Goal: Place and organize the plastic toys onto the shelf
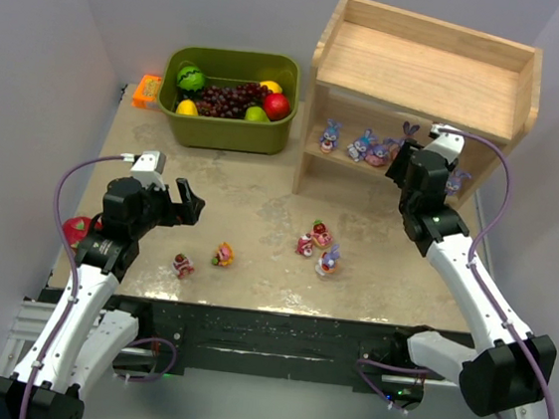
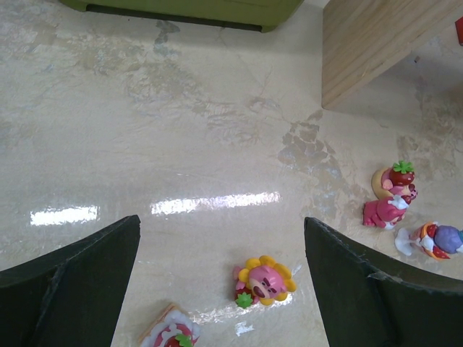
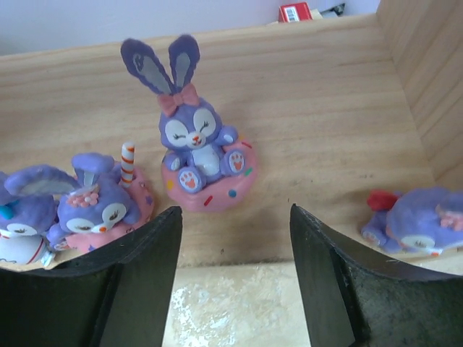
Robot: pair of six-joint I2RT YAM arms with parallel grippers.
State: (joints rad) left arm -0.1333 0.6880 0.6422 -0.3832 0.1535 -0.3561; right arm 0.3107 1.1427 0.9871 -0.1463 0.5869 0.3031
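Note:
The wooden shelf (image 1: 423,84) stands at the back right. Several blue-purple bunnies stand on its lower tier (image 1: 363,145). My right gripper (image 1: 405,171) is open and empty at that tier's front edge. In the right wrist view a bunny on a pink donut base (image 3: 199,155) stands just beyond the open gripper (image 3: 235,217), with more bunnies to the left (image 3: 101,206) and one lying at the right (image 3: 416,217). My left gripper (image 1: 188,203) is open and empty above the table. Below it lie a sunflower bear (image 2: 265,280) and a strawberry toy (image 2: 171,336). Three more toys (image 1: 320,244) lie mid-table.
An olive-green bin (image 1: 277,134) with fake fruit stands at the back left, an orange item (image 1: 147,91) beside it. A pink dragon fruit (image 1: 77,230) lies by the left arm. The shelf's side board (image 2: 376,43) stands ahead and right of the left gripper.

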